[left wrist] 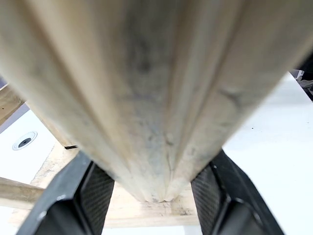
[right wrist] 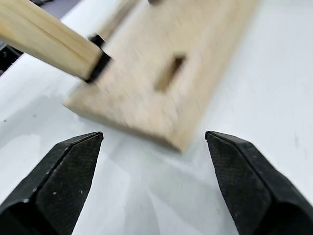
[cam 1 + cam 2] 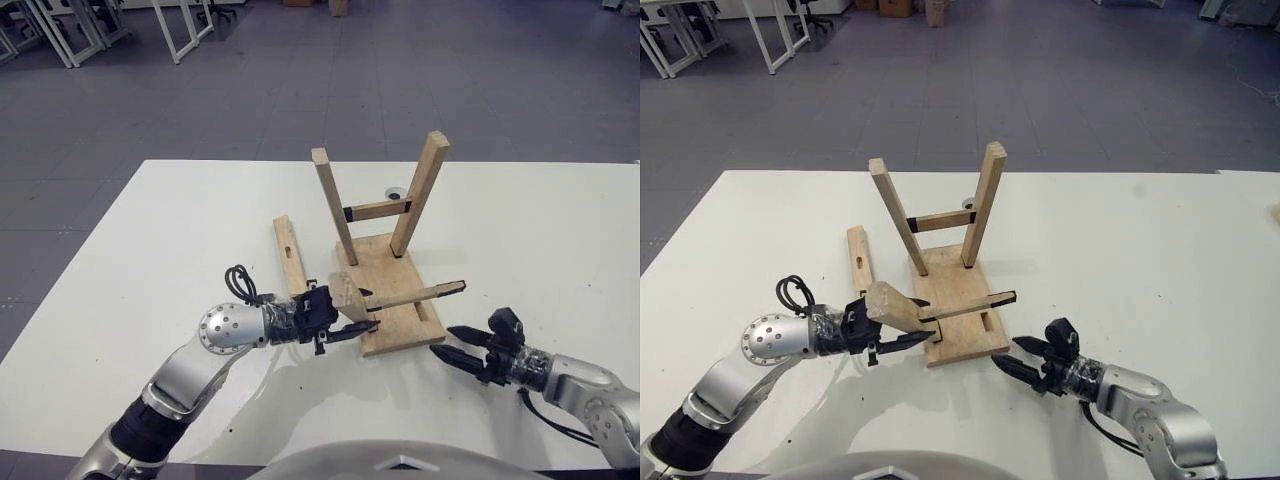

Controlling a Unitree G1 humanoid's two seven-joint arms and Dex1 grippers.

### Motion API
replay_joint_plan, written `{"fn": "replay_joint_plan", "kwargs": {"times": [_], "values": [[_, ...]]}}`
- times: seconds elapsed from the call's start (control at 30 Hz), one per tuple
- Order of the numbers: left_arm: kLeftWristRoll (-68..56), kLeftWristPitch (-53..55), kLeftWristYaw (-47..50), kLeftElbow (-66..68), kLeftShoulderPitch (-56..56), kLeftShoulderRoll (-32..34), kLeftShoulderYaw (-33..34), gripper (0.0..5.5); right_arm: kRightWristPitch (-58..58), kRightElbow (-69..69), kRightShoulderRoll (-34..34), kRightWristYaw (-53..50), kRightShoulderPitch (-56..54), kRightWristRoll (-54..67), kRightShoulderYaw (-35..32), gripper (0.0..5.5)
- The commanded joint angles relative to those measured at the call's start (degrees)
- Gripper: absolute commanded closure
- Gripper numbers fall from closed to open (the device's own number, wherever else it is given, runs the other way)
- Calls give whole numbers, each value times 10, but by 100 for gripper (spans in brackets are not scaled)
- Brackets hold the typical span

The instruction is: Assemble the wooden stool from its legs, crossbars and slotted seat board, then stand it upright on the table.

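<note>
The slotted seat board (image 3: 385,268) lies flat on the white table. Two legs (image 3: 334,205) rise from its far end, joined by a crossbar (image 3: 378,211). My left gripper (image 3: 352,327) is shut on a third leg (image 3: 347,292) at the board's near left corner. A crossbar (image 3: 415,295) sticks out of that leg to the right, over the board. In the left wrist view the leg (image 1: 156,98) sits between the fingers (image 1: 93,193). My right gripper (image 3: 453,345) hovers open just right of the board's near edge (image 2: 146,98), facing an empty slot (image 2: 171,73).
A loose fourth leg (image 3: 290,255) with slots lies on the table left of the board. A black cable loop (image 3: 238,282) sits by my left wrist. A round grommet hole (image 3: 396,191) is behind the stool. Bare table spreads to both sides.
</note>
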Motion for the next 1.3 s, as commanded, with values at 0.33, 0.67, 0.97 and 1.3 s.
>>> {"fn": "replay_joint_plan", "kwargs": {"times": [0.33, 0.67, 0.97, 1.3], "values": [[94, 4, -135, 210, -44, 98, -58, 345, 40, -71, 23, -32, 8, -2, 49, 164], [92, -27, -161, 234, -76, 103, -46, 345, -224, 6, -31, 57, -84, -177, 52, 164], [66, -18, -158, 199, -119, 78, -36, 345, -287, 117, 44, 48, -107, -245, 130, 164], [34, -7, -167, 176, -117, 55, -11, 258, -279, 123, 59, 39, -116, -241, 122, 164]]}}
